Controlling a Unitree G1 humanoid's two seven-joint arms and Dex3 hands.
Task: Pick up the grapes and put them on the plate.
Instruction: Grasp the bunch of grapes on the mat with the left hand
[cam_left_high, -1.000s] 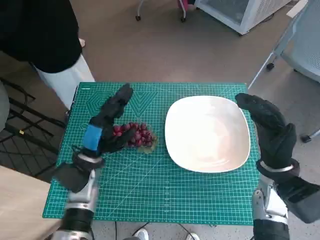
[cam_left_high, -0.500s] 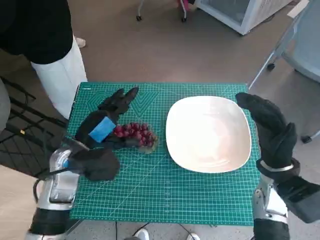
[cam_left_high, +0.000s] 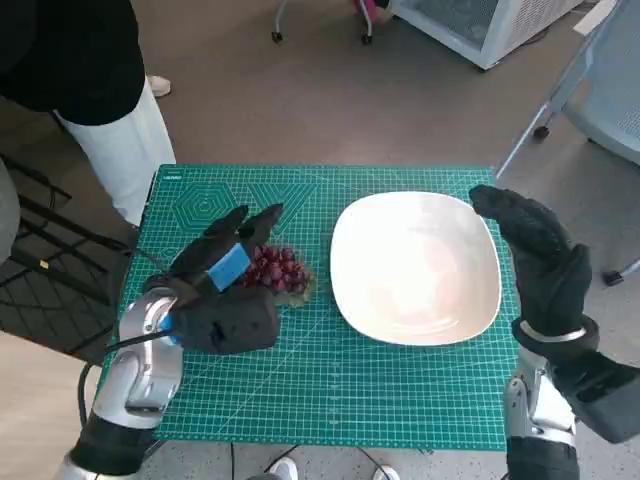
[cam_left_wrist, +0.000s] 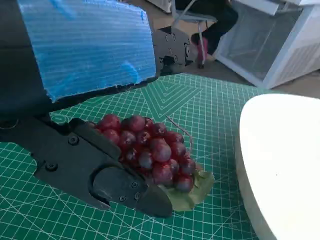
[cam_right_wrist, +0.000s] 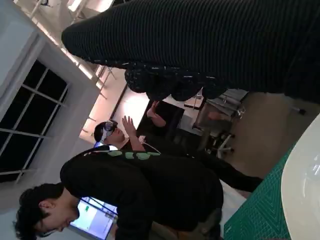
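- Now the grapes (cam_left_high: 277, 271), a red bunch on a green leaf, lie on the green cutting mat (cam_left_high: 330, 390) just left of the white plate (cam_left_high: 415, 268).
- Left hand (cam_left_high: 222, 290) reaches over the bunch from the near left, fingers spread around it, not lifting it.
- Right hand (cam_left_high: 535, 255) hovers at the plate's right edge, fingers apart, holding nothing.
- Beyond the table's far left corner stands a person (cam_left_high: 85, 90).

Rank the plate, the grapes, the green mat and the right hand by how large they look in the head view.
1. green mat
2. plate
3. right hand, though it sits nearer the camera, so its look may mislead
4. grapes, partly hidden by the left hand
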